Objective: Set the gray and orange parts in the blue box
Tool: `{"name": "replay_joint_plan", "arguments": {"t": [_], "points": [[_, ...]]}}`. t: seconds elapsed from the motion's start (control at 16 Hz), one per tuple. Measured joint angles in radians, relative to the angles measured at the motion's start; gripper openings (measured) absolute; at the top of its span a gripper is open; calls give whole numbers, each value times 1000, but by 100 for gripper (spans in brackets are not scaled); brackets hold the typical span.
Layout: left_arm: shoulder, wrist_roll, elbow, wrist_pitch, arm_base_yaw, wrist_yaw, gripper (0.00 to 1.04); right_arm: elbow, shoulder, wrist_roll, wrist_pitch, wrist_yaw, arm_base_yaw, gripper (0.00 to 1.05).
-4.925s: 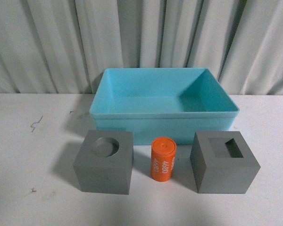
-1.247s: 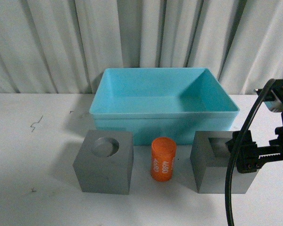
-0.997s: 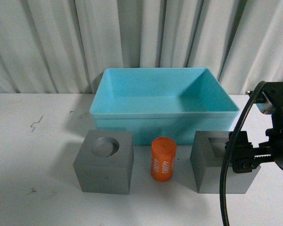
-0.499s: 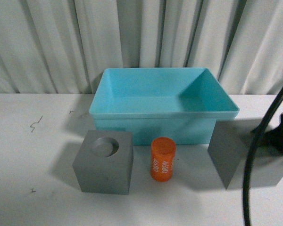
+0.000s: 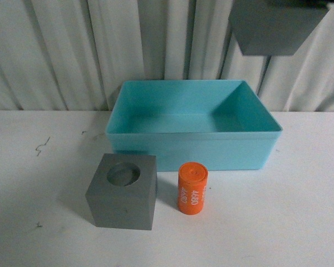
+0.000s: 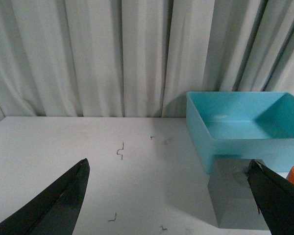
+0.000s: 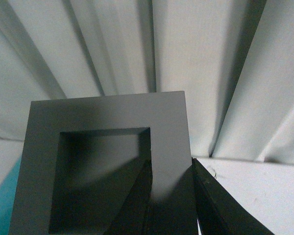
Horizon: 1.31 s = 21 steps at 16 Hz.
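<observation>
The rectangular-recess cube (image 5: 275, 28), one wall clamped in the right gripper (image 7: 171, 171), was held high before the curtain (image 5: 72, 50), well clear of the rim of the blue box (image 5: 195, 134); the left gripper (image 6: 167, 169) was spread wide.

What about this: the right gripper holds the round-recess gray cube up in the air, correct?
No. The held cube in the right gripper has a rectangular recess, as the right wrist view shows. The round-recess cube stands on the table.
</observation>
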Motion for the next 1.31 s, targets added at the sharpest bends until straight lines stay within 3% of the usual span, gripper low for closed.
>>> {"name": "replay_joint_plan", "arguments": {"t": [0.25, 0.69, 1.06, 1.31], "points": [[0, 0, 0, 0, 0, 0, 98, 164, 239, 26, -66, 42, 51, 18], [0, 0, 0, 0, 0, 0, 98, 188, 391, 106, -110, 164, 61, 18], [0, 0, 0, 0, 0, 0, 98, 192, 376, 124, -87, 189, 53, 68], [0, 0, 0, 0, 0, 0, 98, 126, 275, 145, -22, 196, 35, 86]]}}
